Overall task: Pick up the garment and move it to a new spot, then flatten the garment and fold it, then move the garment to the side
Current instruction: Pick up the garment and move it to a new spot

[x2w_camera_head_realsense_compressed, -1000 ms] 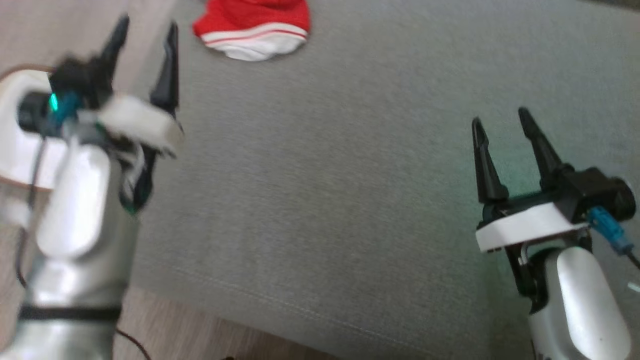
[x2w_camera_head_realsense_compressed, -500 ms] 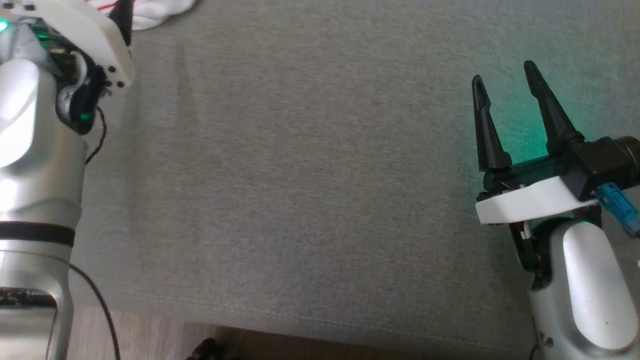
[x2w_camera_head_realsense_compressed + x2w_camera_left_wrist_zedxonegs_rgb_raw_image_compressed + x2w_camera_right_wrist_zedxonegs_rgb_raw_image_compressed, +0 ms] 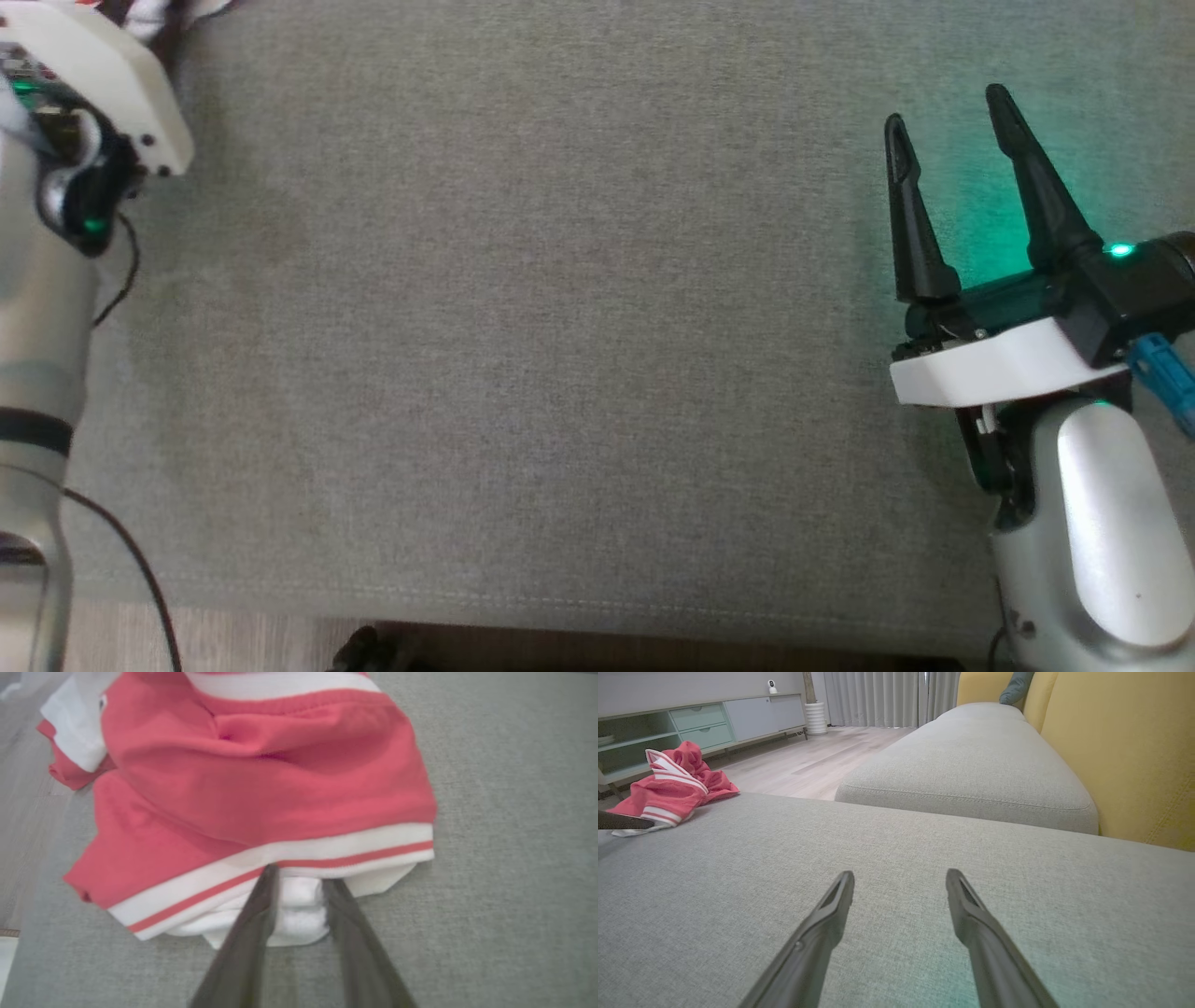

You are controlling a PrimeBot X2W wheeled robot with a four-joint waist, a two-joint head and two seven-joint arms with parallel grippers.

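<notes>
One red-and-white garment (image 3: 261, 779) is lying crumpled at the far left edge of the grey cushion (image 3: 523, 327). Left gripper (image 3: 301, 882) is straddling its white fold, fingers apart. Right gripper (image 3: 947, 106) is hovering over the cushion's right side, fingers spread wide, holding nothing.

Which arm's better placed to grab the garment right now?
Left. The left gripper has a finger on each side of the white edge of the garment. The right gripper hangs open over bare cushion, well away from it.
</notes>
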